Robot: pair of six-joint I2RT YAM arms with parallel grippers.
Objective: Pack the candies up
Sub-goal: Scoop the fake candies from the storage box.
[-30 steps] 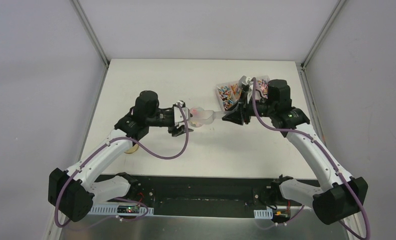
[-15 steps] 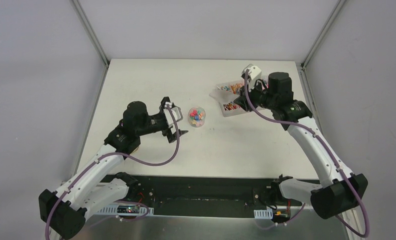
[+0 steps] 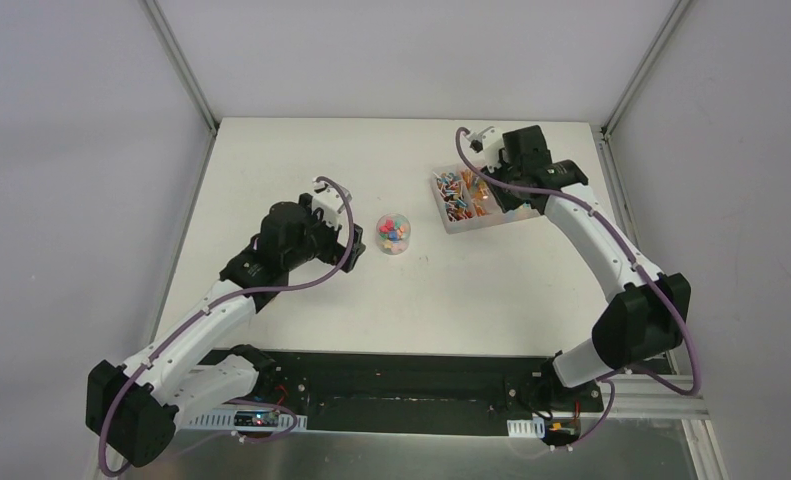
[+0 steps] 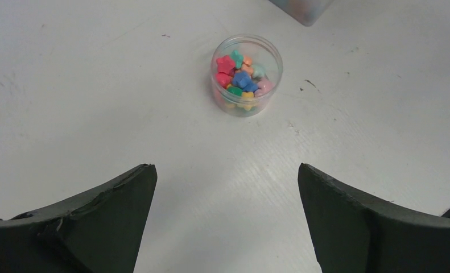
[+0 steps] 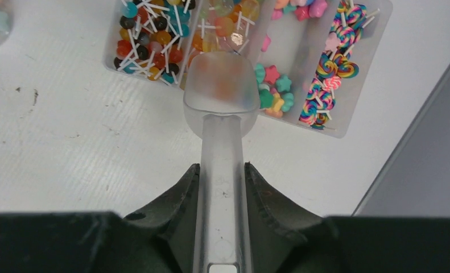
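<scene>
Candies (image 4: 242, 78) in clear jar (image 4: 280, 67), more in divided tray (image 5: 305, 68), R gripper (image 5: 221, 170) clamping scoop (image 5: 221, 85), L gripper (image 4: 225, 170) spread

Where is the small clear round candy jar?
Top view: the small clear round jar stands mid-table, between the left tool and the divided clear plastic tray.

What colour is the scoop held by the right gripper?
The scoop is translucent, frosted clear plastic; it shows best in the right wrist view.
</scene>
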